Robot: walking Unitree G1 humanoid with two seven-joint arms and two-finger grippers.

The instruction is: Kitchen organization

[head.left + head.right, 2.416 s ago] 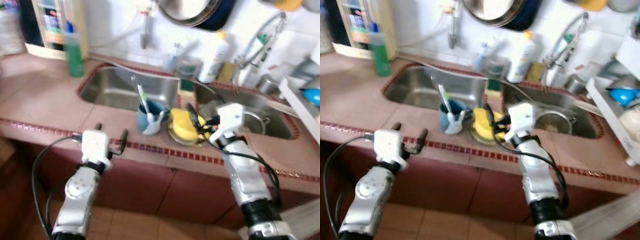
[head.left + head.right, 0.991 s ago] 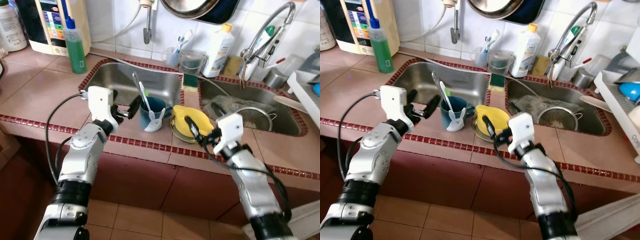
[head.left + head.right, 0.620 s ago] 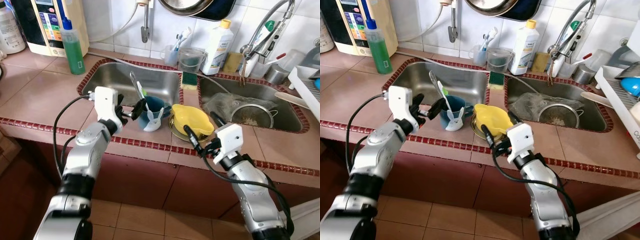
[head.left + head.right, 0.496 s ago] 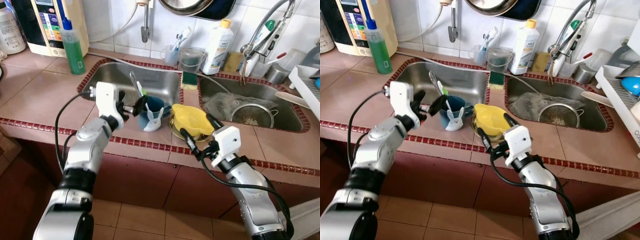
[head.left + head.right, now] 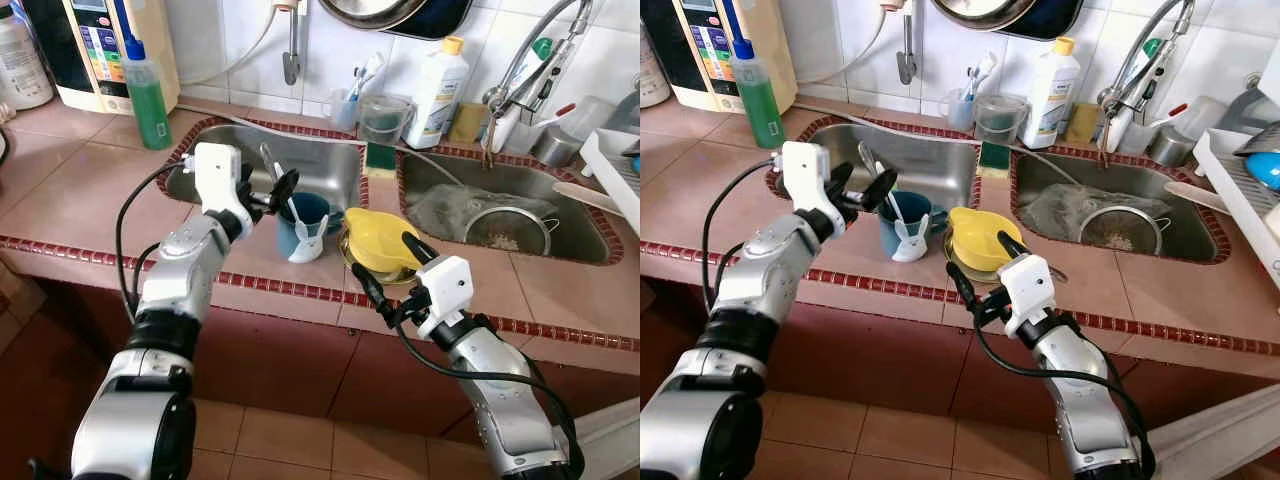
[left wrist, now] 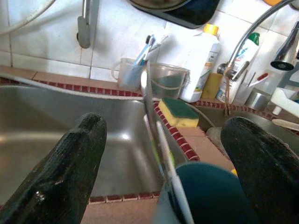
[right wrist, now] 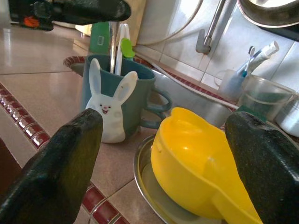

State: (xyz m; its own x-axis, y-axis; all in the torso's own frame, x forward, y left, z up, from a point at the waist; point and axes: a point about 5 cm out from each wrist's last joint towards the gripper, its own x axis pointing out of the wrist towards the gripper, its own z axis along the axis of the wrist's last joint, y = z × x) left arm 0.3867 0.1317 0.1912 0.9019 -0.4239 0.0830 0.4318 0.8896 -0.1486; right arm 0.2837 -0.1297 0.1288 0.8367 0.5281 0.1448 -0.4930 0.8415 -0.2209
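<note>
Best to ease the spread left gripper (image 5: 268,192) squarely onto the utensil handles, then pinch. Right gripper (image 5: 980,268) likewise agape, just near of the yellow scoop (image 5: 983,238) in its steel bowl (image 7: 145,175). Blue bunny mug (image 5: 303,227), in front of the left sink, holding a spoon and perhaps a toothbrush.

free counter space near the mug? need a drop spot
Bare pink tile counter lies left of the left steel sink basin, in front of the green soap bottle. Crowded: the blue bunny mug and the yellow bowl fill the strip, with the left gripper and right gripper there.
</note>
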